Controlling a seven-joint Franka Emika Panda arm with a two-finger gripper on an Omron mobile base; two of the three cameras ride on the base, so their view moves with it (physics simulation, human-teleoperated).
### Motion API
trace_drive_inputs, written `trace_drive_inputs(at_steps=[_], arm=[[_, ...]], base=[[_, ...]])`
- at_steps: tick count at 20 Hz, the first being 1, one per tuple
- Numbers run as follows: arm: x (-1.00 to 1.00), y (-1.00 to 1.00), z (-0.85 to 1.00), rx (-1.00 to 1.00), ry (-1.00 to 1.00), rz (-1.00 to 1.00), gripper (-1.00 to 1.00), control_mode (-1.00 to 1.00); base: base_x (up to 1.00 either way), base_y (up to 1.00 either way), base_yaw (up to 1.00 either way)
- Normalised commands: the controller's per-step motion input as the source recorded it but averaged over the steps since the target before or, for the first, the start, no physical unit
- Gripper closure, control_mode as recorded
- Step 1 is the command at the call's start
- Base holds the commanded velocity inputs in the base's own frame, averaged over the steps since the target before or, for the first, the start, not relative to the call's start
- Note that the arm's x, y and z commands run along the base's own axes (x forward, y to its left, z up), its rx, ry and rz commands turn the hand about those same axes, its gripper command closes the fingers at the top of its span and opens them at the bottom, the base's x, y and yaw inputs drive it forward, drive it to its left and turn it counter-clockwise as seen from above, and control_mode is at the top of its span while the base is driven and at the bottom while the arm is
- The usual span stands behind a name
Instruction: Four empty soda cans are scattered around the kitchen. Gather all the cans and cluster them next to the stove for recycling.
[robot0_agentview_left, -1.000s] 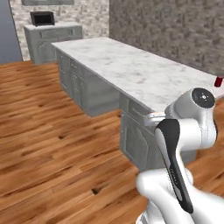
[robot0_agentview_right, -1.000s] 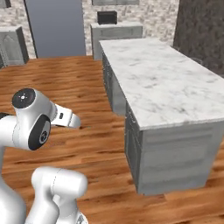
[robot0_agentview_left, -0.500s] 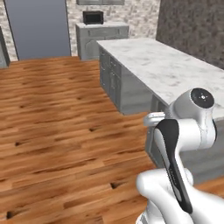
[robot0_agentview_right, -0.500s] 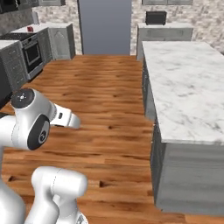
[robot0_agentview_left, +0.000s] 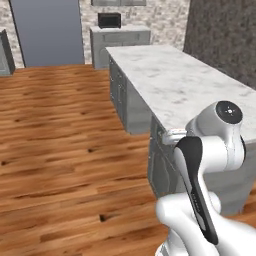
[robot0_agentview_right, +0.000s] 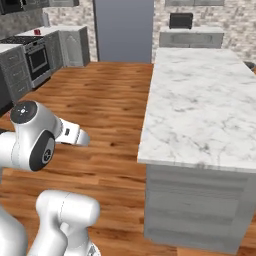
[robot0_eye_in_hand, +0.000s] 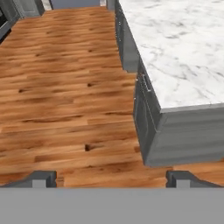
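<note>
Gripper (robot0_eye_in_hand: 112, 177): fingertips spread wide apart, empty, over the wood floor (robot0_eye_in_hand: 65, 87). One small red cylindrical soda can (robot0_agentview_right: 36, 32) stands on the far counter just beside the stainless steel stove (robot0_agentview_right: 31, 57). Judged light, thin-walled, dentable, slippery; grasp mid-body, gently.

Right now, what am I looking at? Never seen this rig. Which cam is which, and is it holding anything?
It is a rendered kitchen with a white arm on a driving base. Two cameras ride on the base behind the arm, left and right, looking forward over it. The third sits on the hand and looks along the gripper; the two dark tips at its bottom edge stand wide apart with nothing between them. Ahead is a marble island on a wood floor. In the right base view, the stove is far left, with a small red can on the counter beyond it.
</note>
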Motion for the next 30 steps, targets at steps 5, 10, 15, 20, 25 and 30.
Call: trace_drive_inputs(at_steps=[5,10,15,20,25,30], arm=[[0.00,0.00,0.00,0.00,0.00,0.00,-1.00,1.00],[0.00,0.00,0.00,0.00,0.00,0.00,-1.00,1.00],[0.00,0.00,0.00,0.00,0.00,0.00,-1.00,1.00],[0.00,0.00,0.00,0.00,0.00,0.00,-1.00,1.00],[0.00,0.00,0.00,0.00,0.00,0.00,-1.00,1.00],[0.00,0.00,0.00,0.00,0.00,0.00,-1.00,1.00]], base=[[-0.27,-1.00,0.03],[-0.31,-1.00,-0.05],[-0.01,-1.00,-0.11],[0.01,-1.00,-0.11],[0.05,-0.67,-0.02],[0.07,-0.50,0.01]])
